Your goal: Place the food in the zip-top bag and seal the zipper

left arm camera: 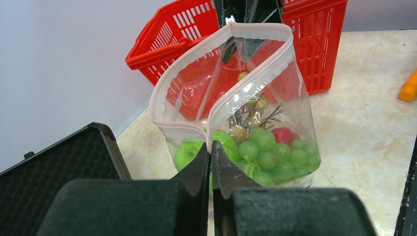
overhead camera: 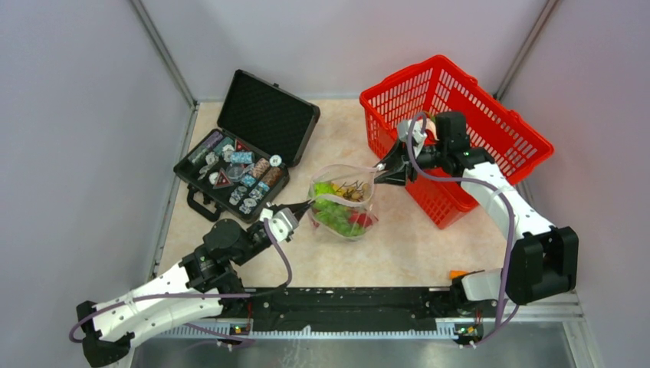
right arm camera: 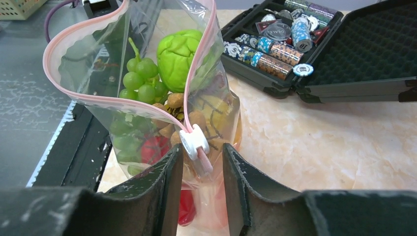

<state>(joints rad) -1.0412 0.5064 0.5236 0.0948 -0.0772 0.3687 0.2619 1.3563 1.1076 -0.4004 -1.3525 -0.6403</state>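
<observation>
The red basket (overhead camera: 395, 103) stands at the back right, its contents unclear. The open black case (overhead camera: 268, 115) holds chips. Between the arms stands the bag (overhead camera: 343, 201), already loaded with a green fruit (right arm camera: 179, 54), green grapes (left arm camera: 275, 155) and brown bits (right arm camera: 196, 118). Filling looks done. The zipper (left arm camera: 258, 27) gapes wide, so sealing remains. The left gripper (left arm camera: 212, 145) is clenched on the bag's near edge. The right gripper (right arm camera: 201, 147) brackets the white slider (right arm camera: 194, 141); whether it is pinching the slider cannot be told.
</observation>
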